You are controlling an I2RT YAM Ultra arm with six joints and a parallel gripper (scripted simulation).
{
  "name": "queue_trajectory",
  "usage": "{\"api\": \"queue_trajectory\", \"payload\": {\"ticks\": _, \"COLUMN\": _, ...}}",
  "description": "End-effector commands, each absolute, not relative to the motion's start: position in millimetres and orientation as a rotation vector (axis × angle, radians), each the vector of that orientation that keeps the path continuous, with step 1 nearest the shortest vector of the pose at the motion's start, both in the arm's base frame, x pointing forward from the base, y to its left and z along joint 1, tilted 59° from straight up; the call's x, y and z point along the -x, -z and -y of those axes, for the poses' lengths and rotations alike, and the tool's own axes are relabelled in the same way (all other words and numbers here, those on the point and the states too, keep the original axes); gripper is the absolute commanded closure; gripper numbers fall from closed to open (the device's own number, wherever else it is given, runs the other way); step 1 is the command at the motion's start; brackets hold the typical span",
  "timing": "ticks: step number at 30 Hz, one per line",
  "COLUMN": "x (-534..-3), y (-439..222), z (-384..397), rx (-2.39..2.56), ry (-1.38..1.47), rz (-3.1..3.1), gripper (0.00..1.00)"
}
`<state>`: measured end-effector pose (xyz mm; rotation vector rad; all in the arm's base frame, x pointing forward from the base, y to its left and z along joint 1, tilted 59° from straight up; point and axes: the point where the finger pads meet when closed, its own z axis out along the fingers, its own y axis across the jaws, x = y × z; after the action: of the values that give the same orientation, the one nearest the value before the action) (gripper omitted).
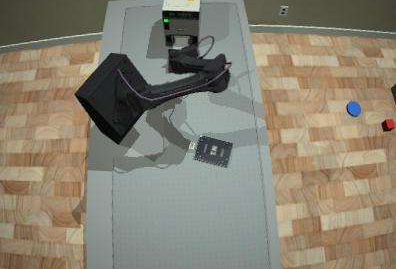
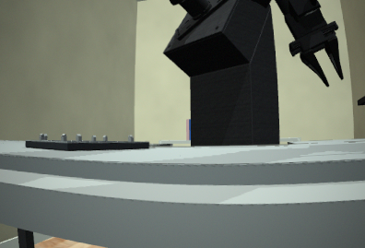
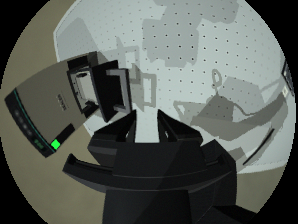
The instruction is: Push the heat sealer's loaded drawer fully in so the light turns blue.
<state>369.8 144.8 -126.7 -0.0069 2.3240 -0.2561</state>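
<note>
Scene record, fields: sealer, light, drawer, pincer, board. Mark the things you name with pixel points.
sealer: upright at the table's far end [image 1: 182, 1] [image 3: 42, 100]
light: green [image 1: 166, 20] [image 3: 55, 144]
drawer: out, not pushed in [image 3: 111, 90]
pincer: partly open, nothing between fingers, off the drawer handle [image 2: 335, 83] [image 3: 147, 120]
board: dark, studded, flat on table [image 1: 213, 151] [image 2: 88, 145]
sheet centring: cannot tell

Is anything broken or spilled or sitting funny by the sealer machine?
No, nothing looks broken or spilled. The sealer stands upright. Its drawer sticks out, but its light is green, meaning ready, so that isn't odd.
</note>
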Motion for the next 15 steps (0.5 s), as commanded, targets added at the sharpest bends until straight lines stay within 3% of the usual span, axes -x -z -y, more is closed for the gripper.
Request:
{"api": "queue_trajectory", "payload": {"ticks": 1, "x": -361.2, "y": 134.0, "z": -171.3, "rx": 0.139, "ry": 0.116, "rz": -2.322, "gripper": 0.70}}
{"api": "queue_trajectory", "payload": {"ticks": 15, "x": -360.5, "y": 129.2, "z": -153.7, "rx": 0.202, "ry": -0.080, "rz": -2.331, "gripper": 0.70}}
